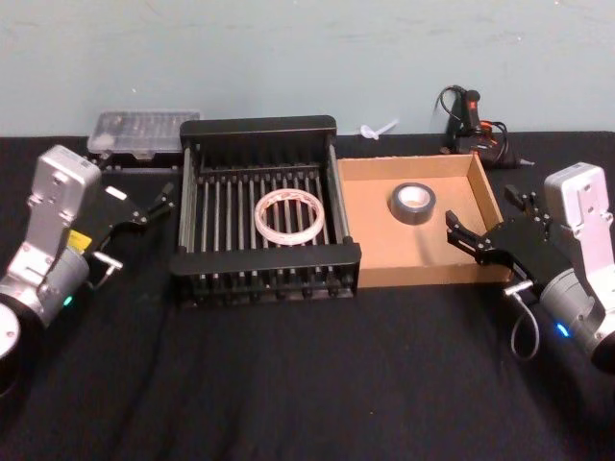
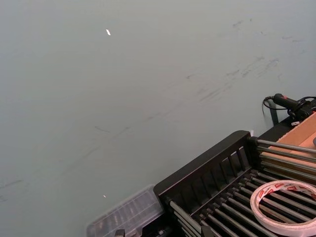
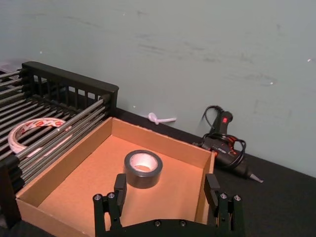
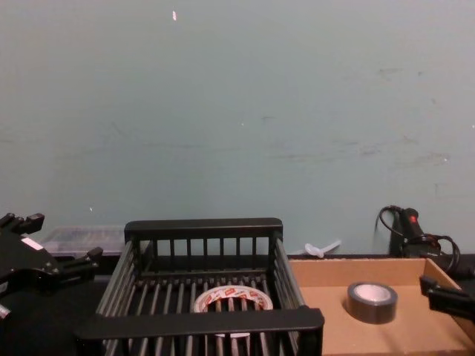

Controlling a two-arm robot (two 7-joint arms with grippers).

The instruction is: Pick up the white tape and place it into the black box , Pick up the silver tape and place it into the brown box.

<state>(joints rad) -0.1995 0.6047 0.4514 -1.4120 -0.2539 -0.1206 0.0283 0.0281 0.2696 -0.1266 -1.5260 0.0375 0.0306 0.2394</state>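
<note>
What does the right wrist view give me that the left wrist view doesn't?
Right wrist view alone: the silver tape lying flat on the floor of the brown box, and the right hand open at the box's near edge, empty. Left wrist view alone: a clear plastic case outside the black box. Both share: the white tape lying on the black box's slats, the glue gun by the wall, and a corner of the brown box.

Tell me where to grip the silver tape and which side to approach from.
The silver tape lies flat in the brown box, hole up, clear of the walls. Probably best from above: one finger in the centre hole, one outside, pinching the roll's wall.
</note>
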